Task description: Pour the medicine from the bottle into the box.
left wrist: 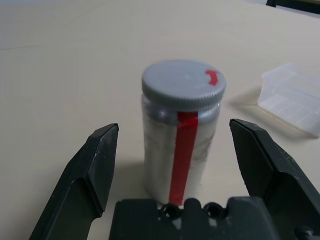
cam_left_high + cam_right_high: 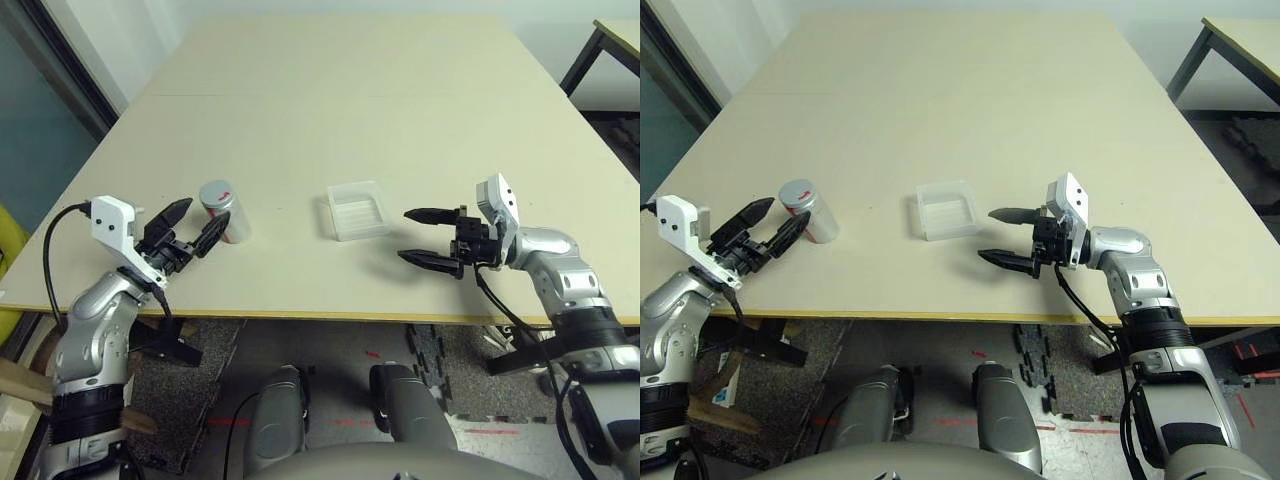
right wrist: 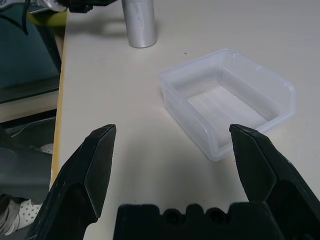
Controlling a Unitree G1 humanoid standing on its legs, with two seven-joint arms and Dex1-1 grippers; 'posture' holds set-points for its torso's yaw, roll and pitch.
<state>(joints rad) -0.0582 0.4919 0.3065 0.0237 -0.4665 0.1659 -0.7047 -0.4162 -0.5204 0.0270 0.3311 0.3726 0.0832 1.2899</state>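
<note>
Right now I see my left gripper (image 2: 193,225) spread wide beside the upright silver-grey cylindrical bottle (image 2: 222,212), capped, not gripping it. My right gripper (image 2: 428,239) gapes empty near the shallow clear plastic box (image 2: 357,209) mid-table.
</note>
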